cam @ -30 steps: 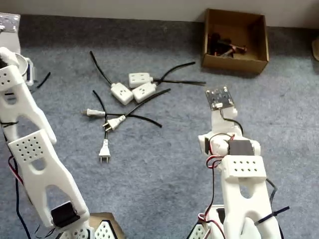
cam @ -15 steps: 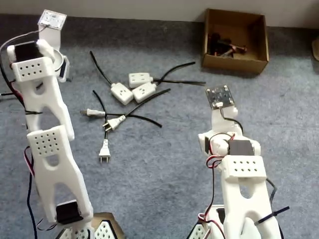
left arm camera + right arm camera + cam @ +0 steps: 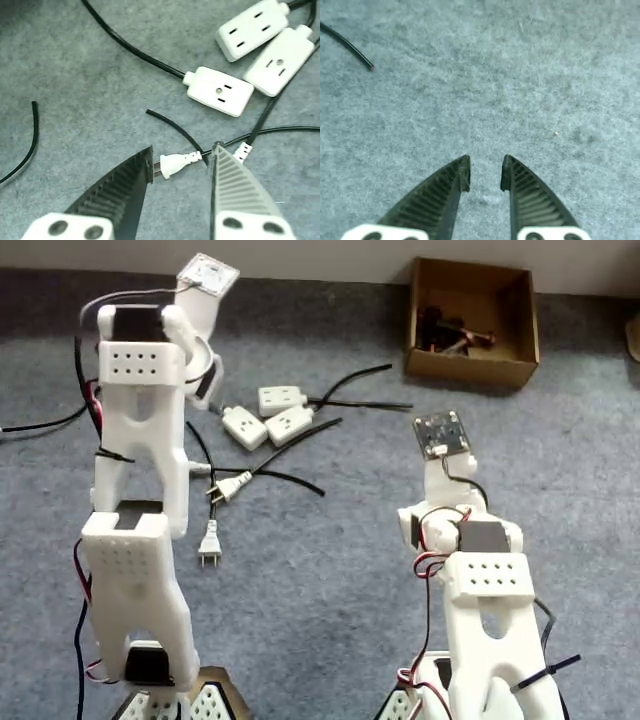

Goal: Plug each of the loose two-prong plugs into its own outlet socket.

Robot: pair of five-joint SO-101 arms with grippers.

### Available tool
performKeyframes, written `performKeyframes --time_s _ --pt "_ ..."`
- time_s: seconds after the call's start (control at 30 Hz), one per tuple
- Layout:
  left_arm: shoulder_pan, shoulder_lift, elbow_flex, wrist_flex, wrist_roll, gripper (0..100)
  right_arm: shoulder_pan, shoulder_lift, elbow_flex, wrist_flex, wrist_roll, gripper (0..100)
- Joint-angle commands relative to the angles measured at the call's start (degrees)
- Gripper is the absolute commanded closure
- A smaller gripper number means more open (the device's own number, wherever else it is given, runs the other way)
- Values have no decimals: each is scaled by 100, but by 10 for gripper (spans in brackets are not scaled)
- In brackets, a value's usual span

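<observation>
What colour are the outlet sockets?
The outlet sockets are white; best seen in the left wrist view.

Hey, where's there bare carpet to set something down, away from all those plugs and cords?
Bare carpet lies between the lowest plug and the right arm, and between that arm and the cardboard box. It is crowded around the three sockets and crossing cords by the left arm.
</observation>
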Motion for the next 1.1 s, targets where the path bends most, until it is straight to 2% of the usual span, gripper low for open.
performKeyframes --time_s 0.0,0.2,0.33,0.6,0.8,0.93,1.07 --pt "488 -338 48 35 -475 814 40 -198 84 -198 79 889" --pt "743 127 31 -132 -1574 814 57 -198 242 -418 88 889" --pt "690 426 31 -396 -1855 814 66 -198 242 -418 88 889" --pt "532 831 31 -422 -2813 814 48 -198 242 -426 88 889" --pt "171 857 31 -888 -2769 814 48 -198 242 -426 88 889" --pt "101 857 31 -1240 -1987 812 48 -180 242 -435 211 889" --pt "233 866 66 -1231 -1635 758 48 -163 242 -435 229 889"
